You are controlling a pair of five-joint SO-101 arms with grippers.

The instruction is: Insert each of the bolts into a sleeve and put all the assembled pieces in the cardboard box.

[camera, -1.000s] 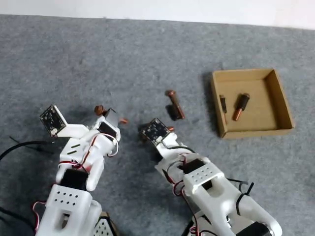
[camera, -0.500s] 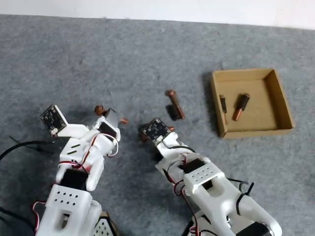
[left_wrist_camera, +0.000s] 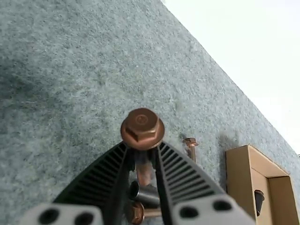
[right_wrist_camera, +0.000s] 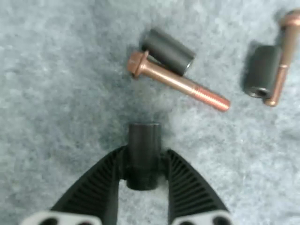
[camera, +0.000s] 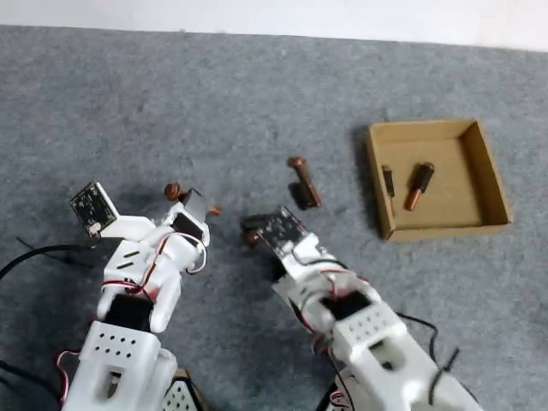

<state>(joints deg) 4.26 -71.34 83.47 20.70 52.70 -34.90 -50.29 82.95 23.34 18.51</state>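
Gripping a bolt (left_wrist_camera: 142, 129) by its shank, the left gripper (left_wrist_camera: 142, 146) sits near-left; the right gripper (right_wrist_camera: 144, 151) pinches a sleeve (right_wrist_camera: 144, 133) mid-table. Both pieces look rigid, smooth (probably slippery), best held mid-body.

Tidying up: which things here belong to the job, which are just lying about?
Job: bolt in left gripper, sleeve in right gripper, two loose bolts, two loose sleeves, cardboard box, assembled piece inside.
Lying about: thin dark rod in box (unclear), black cable.
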